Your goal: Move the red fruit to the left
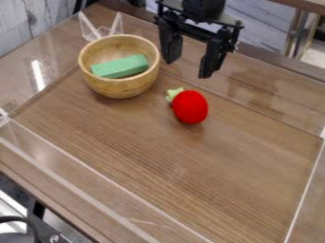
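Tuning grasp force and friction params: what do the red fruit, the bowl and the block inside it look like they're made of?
Red fruit: matte, slightly fuzzy look, likely felt or plush; pale green stem tip.
Bowl: light wood, grain faintly visible, satin finish.
Green block: flat, matte, no shine, possibly foam or sponge; can't be sure.
Table: wood-grain top, glossy reflections, probably laminate.

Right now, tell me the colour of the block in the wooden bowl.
Green: the block lies flat in the bowl, clearest in the camera view.

Wooden bowl (pixel 120 66), glossy wood-grain table (pixel 191 161)
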`<state>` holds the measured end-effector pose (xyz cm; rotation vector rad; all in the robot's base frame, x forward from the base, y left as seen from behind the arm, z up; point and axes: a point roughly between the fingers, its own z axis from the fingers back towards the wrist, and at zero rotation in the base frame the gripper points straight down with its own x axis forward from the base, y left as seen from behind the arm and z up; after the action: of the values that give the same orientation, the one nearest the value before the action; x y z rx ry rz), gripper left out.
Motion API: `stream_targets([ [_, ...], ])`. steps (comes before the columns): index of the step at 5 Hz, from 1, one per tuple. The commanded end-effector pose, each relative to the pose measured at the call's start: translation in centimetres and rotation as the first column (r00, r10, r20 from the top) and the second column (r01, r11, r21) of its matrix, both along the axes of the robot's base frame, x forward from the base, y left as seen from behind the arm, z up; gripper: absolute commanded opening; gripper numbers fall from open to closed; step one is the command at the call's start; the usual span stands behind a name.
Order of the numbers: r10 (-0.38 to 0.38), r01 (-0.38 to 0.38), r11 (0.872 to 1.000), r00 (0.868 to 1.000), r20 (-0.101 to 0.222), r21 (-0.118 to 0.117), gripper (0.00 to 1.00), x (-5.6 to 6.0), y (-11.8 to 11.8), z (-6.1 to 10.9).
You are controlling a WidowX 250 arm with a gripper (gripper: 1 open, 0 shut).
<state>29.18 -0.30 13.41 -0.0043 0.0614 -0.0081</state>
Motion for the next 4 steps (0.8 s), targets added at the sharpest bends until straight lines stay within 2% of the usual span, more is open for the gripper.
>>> stream_targets([
  [1, 0.077, -0.077, 0.997, 0.997, 0.001, 0.003, 1.00, 0.3, -0.4, -1.9],
  [2, 0.092, -0.092, 0.996, 0.996, 0.013, 0.009, 1.00, 0.7, -0.1, -3.3],
  [3, 0.022, -0.021, 1.000, 0.999, 0.029, -0.004, 1.00, 0.7, 0.3, -5.6],
  [4, -0.046, 0.047, 0.999, 0.997, 0.064, -0.022, 1.00, 0.7, 0.5, -7.3],
])
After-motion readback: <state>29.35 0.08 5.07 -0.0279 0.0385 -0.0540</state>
